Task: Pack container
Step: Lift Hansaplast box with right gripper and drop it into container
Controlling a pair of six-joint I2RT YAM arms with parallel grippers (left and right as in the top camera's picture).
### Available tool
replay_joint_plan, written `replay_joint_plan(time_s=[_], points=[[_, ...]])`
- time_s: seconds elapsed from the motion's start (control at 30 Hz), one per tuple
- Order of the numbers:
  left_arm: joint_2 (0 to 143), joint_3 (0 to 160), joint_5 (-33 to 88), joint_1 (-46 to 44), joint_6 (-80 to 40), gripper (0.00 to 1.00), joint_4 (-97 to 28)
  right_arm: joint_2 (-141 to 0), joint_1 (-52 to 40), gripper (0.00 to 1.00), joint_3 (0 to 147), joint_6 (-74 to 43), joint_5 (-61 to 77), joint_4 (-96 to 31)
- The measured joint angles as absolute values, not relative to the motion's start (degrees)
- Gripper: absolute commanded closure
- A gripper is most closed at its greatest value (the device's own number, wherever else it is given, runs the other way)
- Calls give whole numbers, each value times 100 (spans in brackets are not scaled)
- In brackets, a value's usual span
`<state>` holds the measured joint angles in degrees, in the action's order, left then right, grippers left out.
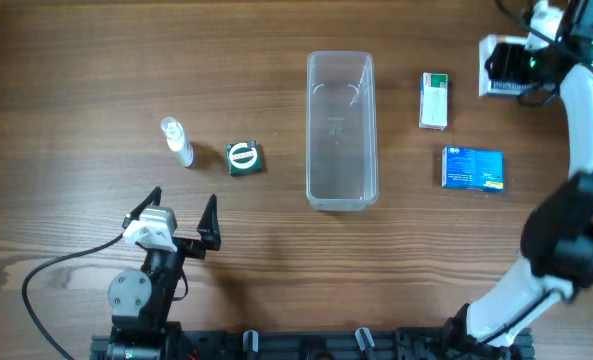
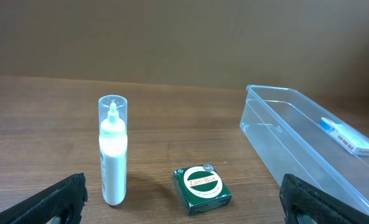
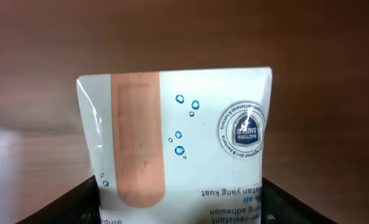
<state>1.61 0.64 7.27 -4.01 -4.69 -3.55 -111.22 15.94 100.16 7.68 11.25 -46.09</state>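
So the clear container (image 1: pixel 314 130) sits pretty much dead centre on the wooden table (image 1: pixel 76 80), long side running away from the robot, and as far as I can see there's nothing inside it. To its left there's a small green square box (image 1: pixel 244 158) with a round white-and-green label, and a bit further left a little white bottle (image 1: pixel 176 140) with a clear cap. In the left wrist view the bottle is standing upright and the green box lies flat just to the right of it. Off to the right of the container are two more boxes lying flat, a white-and-green one (image 1: pixel 434 100) and a blue one (image 1: pixel 472 167) nearer the robot. Neither touches the tub or the other. The left gripper (image 1: pixel 184 197) is down at the near edge of the table, jaws spread wide with nothing between them, well short of the bottle and green box. The right gripper (image 1: pixel 501 68) is way over at the far right corner, right on a white plaster pack (image 3: pixel 172 124) with a bandage strip and blue droplets printed on it. The wrist cam shows the dark fingers (image 3: pixel 60 205) on either side of the pack, up against its edges, but honestly I can't tell whether they're actually squeezing it or just sitting around it.
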Motion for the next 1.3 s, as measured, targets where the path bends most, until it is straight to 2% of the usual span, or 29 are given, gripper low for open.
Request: replay_joint_plan(time_s=[0.13, 0.27, 0.4, 0.67, 1.0, 1.3], points=[[161, 64, 727, -401, -469, 0, -355, -10167, 1002, 25, 10099, 469, 1229, -5111], [161, 64, 727, -401, -469, 0, -355, -9651, 30, 25, 10110, -196, 1308, -5452], [161, 64, 727, -401, -469, 0, -355, -9653, -904, 24, 10110, -1079, 1083, -5570], [161, 64, 727, -401, -469, 0, -355, -10171, -2355, 24, 10108, -2534, -233, -5531], [161, 64, 727, -401, -469, 0, -355, -11587, -2541, 22, 10108, -2888, -974, -4873], [161, 64, 727, -401, -469, 0, -355, -11891, -2541, 20, 10108, -2869, -1017, -4853]])
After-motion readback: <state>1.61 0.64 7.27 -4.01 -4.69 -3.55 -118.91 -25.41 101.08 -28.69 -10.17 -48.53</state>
